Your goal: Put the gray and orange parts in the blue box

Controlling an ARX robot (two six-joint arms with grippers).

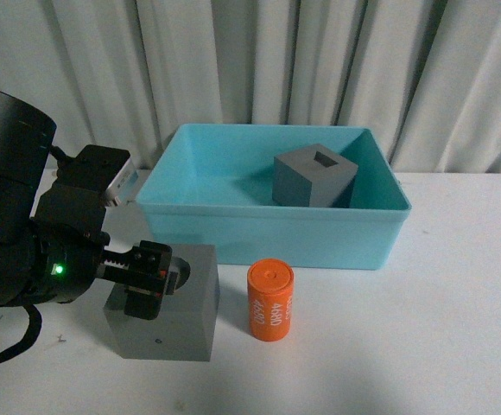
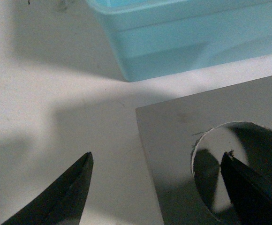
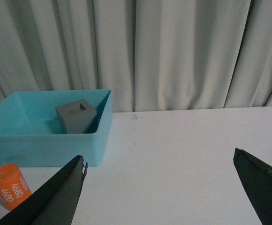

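The blue box (image 1: 268, 235) stands at the back middle of the white table. A gray cube with a square recess (image 1: 313, 177) sits inside it. The gray cube with a round recess (image 1: 181, 324) stands in front of the box, at the left. The orange cylinder (image 1: 270, 301) stands upright just right of that cube. My left gripper (image 1: 151, 278) is open just above this cube's top. In the left wrist view the gripper (image 2: 157, 154) straddles the cube's (image 2: 173, 140) edge, one finger over the round recess. My right gripper (image 3: 158, 155) is open and empty over bare table, right of the box (image 3: 47, 147) and cylinder (image 3: 8, 185).
A gray-white curtain (image 1: 259, 60) hangs close behind the table. The left arm's black body (image 1: 13, 225) fills the left side of the front view. The right arm is out of the front view. White table (image 1: 440, 328) stretches to the right of the cylinder.
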